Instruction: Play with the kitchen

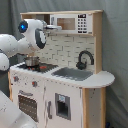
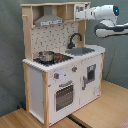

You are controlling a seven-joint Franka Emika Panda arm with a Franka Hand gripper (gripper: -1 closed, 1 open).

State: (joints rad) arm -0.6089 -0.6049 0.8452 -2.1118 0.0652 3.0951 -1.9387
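The kitchen (image 1: 62, 75) (image 2: 62, 67) stands upright in both exterior views, a tall white and light-wood toy unit in front of a grey curtain (image 1: 115, 45); in the second exterior view it sits on a wooden floor (image 2: 105, 107). The arm (image 1: 20, 42) (image 2: 107, 17) reaches up to the top shelf, its gripper (image 1: 54, 27) (image 2: 80, 12) at the microwave (image 1: 72, 23) on the first exterior view's left side of that shelf; in the second exterior view the gripper is at the shelf's right end, beside the range hood (image 2: 47, 20). Cannot tell whether the tool is spread or pressed together, the tip is not resolved in either view. A small metal pot (image 1: 31, 61) (image 2: 46, 56) sits on the stove (image 1: 37, 66) (image 2: 52, 59). The grey sink (image 1: 74, 74) (image 2: 82, 51) lies beside the stove, with the black curved faucet (image 1: 85, 59) (image 2: 75, 39) behind it against the tiled back wall. The oven door (image 1: 27, 105) (image 2: 64, 96) below the stove is closed, knobs above it. A small cabinet door (image 1: 63, 107) (image 2: 91, 74) under the sink is closed too.
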